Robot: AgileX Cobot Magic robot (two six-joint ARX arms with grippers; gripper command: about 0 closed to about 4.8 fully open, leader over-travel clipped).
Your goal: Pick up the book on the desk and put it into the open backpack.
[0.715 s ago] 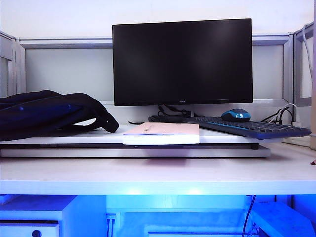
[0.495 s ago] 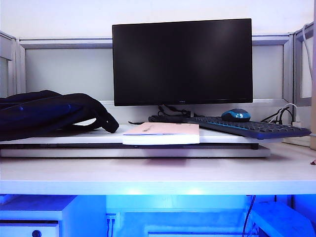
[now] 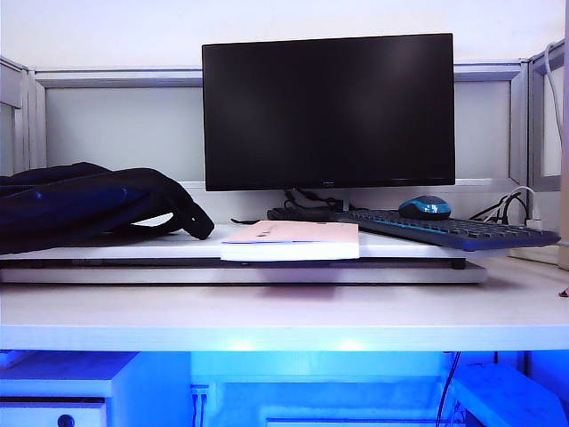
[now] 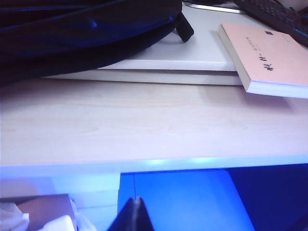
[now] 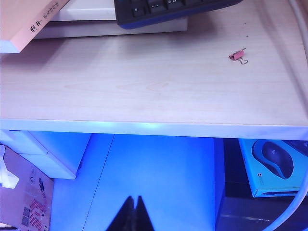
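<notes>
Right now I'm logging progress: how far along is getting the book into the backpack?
Nothing is done yet. The thin pinkish-cream paperback book lies on the white platform board, beside the black fabric backpack. Nothing is in hand: the left gripper and right gripper are shut, empty, in front of the white desk edge. Left: grasping, lifting, inserting.

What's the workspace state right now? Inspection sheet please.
Surface: desk white, front strip bare; raised white board on it.
Job's things: book flat on the board, overhanging its front edge; backpack lying left of the book.
Clutter: pink binder clip, keyboard, mouse, monitor.
Grippers: left tool and right tool shut, empty, in front of the desk's edge.
Cables: bundle behind the monitor stand; more at far right.
Surroundings: grey partition panels.
</notes>
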